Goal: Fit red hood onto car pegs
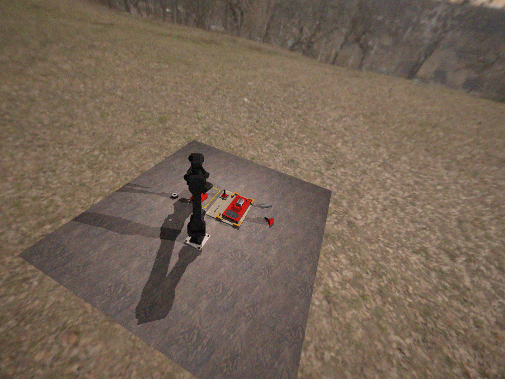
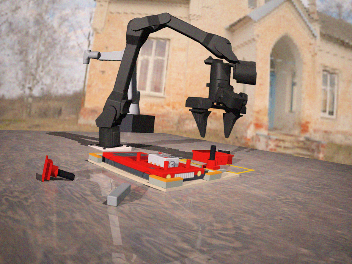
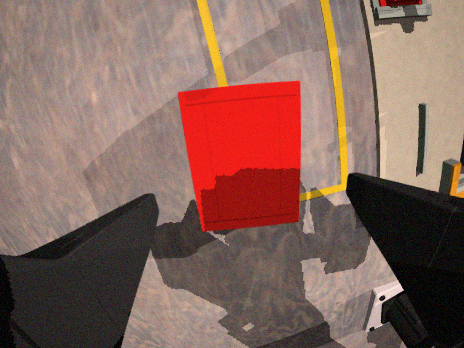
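The red hood lies on the table, its flat roof up, partly over the yellow outline. Its corner holes are not visible. My gripper is open and empty, pointing down above the hood; in the wrist view the fingers stand left and right of the hood's lower part. The red chassis sits in the jig, with the grey-white engine block on its deck. Red pegs stand around the engine; three show clearly in the exterior view.
A red piece with an upright black handle stands on the jig board, near the hood. A similar piece lies on its side beyond the chassis, near a grey bar. A wheel lies beyond the hood.
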